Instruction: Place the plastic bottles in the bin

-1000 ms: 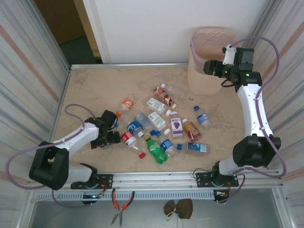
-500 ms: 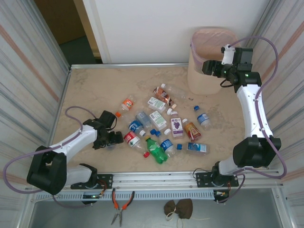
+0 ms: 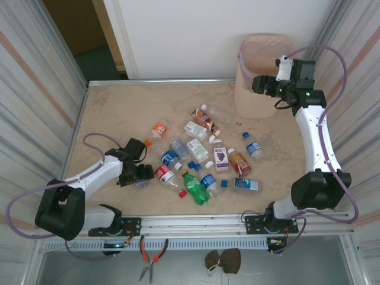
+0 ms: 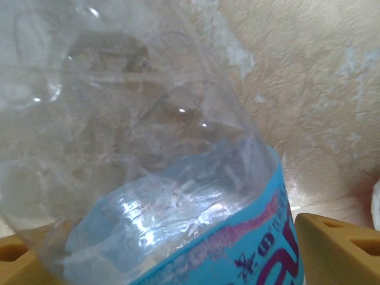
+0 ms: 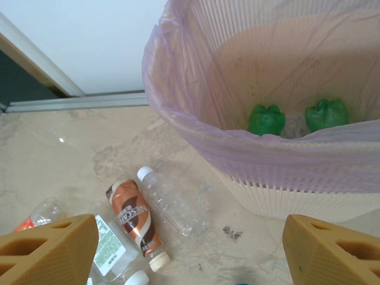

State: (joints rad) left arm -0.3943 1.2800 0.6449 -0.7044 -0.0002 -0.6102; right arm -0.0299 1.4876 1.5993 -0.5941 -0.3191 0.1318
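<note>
L gripper point(image 3: 138, 174): jaws wide round a clear bottle point(image 4: 178, 196), toward tabletop's near left corner; can't tell if it grips. R gripper point(image 3: 258, 84): wide open, holds nothing, by bin point(image 3: 248, 98) at far right corner. Other bottles point(image 3: 220, 159) lie mid tabletop.

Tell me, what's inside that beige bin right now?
A green bottle and a second green bottle sit low inside the bin. The pink bag's near rim hides the rest of the floor.

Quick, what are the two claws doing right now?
Left claw: open, astride a clear blue-labelled bottle.
Right claw: open, empty, by the bin.
</note>
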